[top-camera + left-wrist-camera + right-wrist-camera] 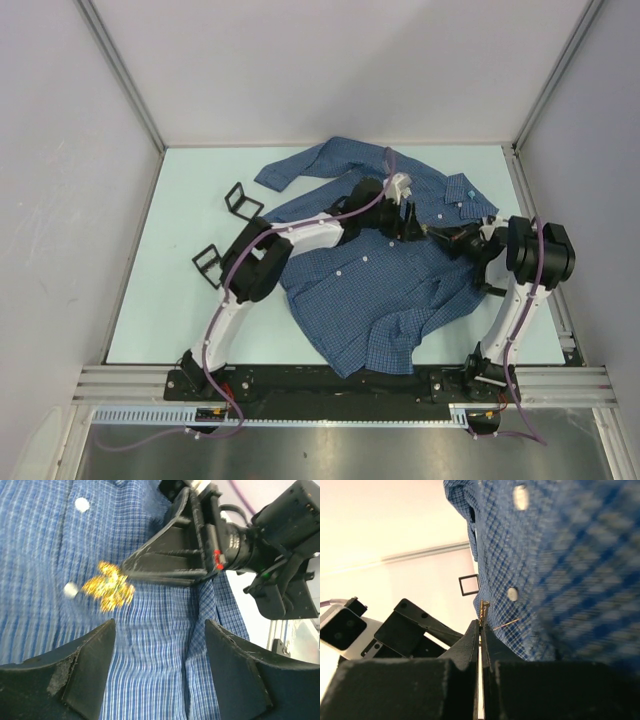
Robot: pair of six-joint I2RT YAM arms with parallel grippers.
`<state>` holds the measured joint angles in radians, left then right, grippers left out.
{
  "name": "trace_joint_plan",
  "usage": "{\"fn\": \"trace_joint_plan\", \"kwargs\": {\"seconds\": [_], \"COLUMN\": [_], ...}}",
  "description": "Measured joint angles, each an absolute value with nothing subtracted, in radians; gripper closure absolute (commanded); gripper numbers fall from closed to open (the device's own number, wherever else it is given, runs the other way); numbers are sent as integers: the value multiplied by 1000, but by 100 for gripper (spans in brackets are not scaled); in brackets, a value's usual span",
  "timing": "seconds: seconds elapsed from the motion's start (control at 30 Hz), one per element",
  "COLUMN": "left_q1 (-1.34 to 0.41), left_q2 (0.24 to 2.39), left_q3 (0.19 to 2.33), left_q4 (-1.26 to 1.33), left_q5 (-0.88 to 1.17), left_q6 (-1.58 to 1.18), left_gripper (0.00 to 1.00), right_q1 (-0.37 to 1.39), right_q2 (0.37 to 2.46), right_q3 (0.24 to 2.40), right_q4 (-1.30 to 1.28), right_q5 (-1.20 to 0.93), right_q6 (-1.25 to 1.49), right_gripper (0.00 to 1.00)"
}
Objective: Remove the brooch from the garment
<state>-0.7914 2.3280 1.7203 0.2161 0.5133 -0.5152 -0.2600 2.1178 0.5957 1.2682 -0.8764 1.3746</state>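
Note:
The garment [385, 290], a blue fine-checked shirt with small white buttons, lies spread on the table. A gold brooch [109, 586] sits on its front beside a white button [71, 589]. My right gripper [127, 572] reaches in from the right and is shut on the brooch's edge. The right wrist view shows the brooch [483, 611] edge-on between the closed fingertips [474, 635], with its thin pin [506, 625] slanting against the cloth. My left gripper [160, 625] hovers open over the shirt just left of the brooch, touching nothing.
Two small black frames [243, 200] [208, 265] stand on the pale table left of the shirt. Grey walls close in the back and sides. Both arms meet over the shirt's upper middle [420, 225].

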Motion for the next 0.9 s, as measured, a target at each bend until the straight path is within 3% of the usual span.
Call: {"fn": "trace_joint_plan", "kwargs": {"seconds": [0.23, 0.33, 0.53, 0.9], "left_q1": [-740, -706, -610, -479], "left_q2": [2077, 1929, 1742, 1462], "left_q3": [1514, 1372, 1128, 1014], "left_q4": [172, 182, 157, -57], "left_q5": [454, 437, 447, 493], "left_q6": [-523, -574, -733, -1066], "left_gripper": [33, 38, 38, 42], "right_q1": [-204, -164, -18, 342], "right_q2": [1961, 1845, 1620, 1486], "right_q3": [603, 626, 691, 702], "right_q4": [1136, 983, 682, 528], "right_q5": [-842, -802, -651, -533], "right_q6": [1222, 1069, 706, 211], "right_gripper": [100, 100, 100, 100]}}
